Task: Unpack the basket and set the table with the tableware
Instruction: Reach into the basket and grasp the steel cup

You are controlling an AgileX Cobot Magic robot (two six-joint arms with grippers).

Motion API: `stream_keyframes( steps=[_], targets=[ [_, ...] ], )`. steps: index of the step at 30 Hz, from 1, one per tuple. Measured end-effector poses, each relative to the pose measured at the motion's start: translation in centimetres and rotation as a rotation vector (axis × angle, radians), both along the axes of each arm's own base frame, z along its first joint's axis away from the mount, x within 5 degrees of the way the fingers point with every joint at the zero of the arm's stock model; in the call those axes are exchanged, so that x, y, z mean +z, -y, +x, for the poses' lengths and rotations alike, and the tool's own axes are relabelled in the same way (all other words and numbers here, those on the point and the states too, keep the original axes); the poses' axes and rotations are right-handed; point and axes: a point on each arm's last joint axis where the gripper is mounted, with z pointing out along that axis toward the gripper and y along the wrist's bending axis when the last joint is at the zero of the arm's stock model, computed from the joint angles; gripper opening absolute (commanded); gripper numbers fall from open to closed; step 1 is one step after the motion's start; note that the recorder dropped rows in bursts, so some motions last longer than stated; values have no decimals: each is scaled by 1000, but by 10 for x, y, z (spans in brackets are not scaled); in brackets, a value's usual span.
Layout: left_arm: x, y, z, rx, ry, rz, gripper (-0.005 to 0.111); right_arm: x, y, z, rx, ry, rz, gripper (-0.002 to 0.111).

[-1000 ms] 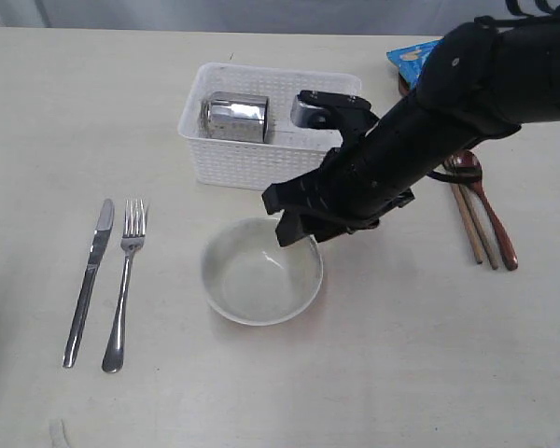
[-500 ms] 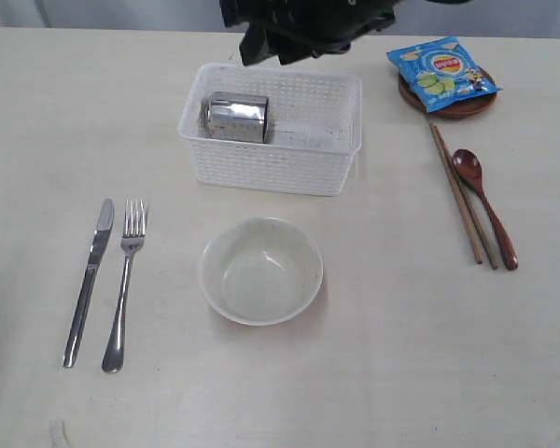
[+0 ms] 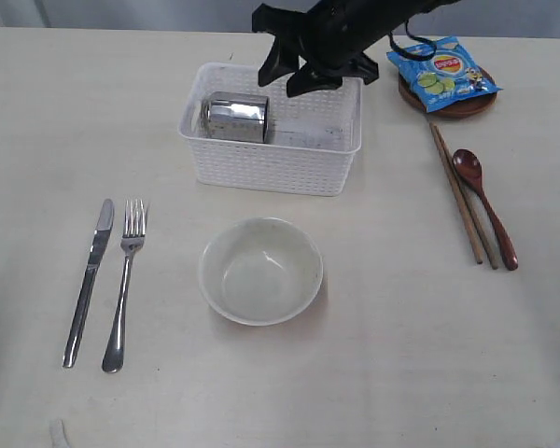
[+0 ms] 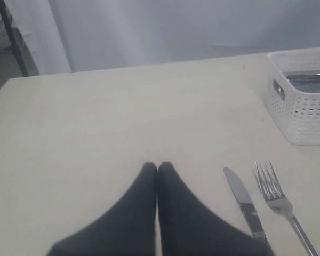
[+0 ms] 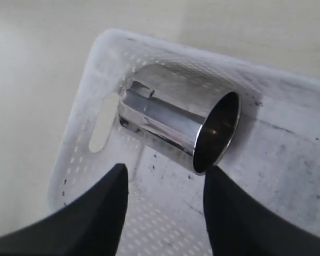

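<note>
- Hovering right tool (image 5: 164, 184) over basket (image 3: 261, 166), jaws apart, lined up to straddle steel cup (image 5: 173, 128) lying sideways inside.
- Holding left tool (image 4: 157, 169) pinched together, high over counter (image 4: 96, 122), clear of the reach.

The cup (image 3: 234, 118) is polished steel, mirror-bright. The basket (image 3: 271, 168) is matt white plastic, perforated, its floor scuffed with dark marks. The knife (image 3: 89, 280) and fork (image 3: 124, 289) are shiny metal. The bowl (image 3: 260, 271) is off-white, smooth and faintly glossy. The spoon (image 3: 485, 205) is glossy dark red, the chopsticks (image 3: 459, 196) plain wood, the snack packet (image 3: 441, 73) shiny blue film. The worktop (image 3: 401, 355) is pale, smooth and matt.
</note>
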Motion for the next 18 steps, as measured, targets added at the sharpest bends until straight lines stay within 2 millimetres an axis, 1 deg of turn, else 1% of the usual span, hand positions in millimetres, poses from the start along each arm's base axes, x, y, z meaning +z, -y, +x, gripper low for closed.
stream_keyframes(
  steps=[4,8,17,18],
  targets=[
    [0,0,0,0,0,0,0,-22,-5,8,0,-41,7,43],
    [0,0,0,0,0,0,0,-37,-8,15,-6,-66,15,43],
    [0,0,0,0,0,0,0,-53,-19,21,-25,-105,131,43],
    [0,0,0,0,0,0,0,-56,-20,22,-33,-115,150,41]
  ],
)
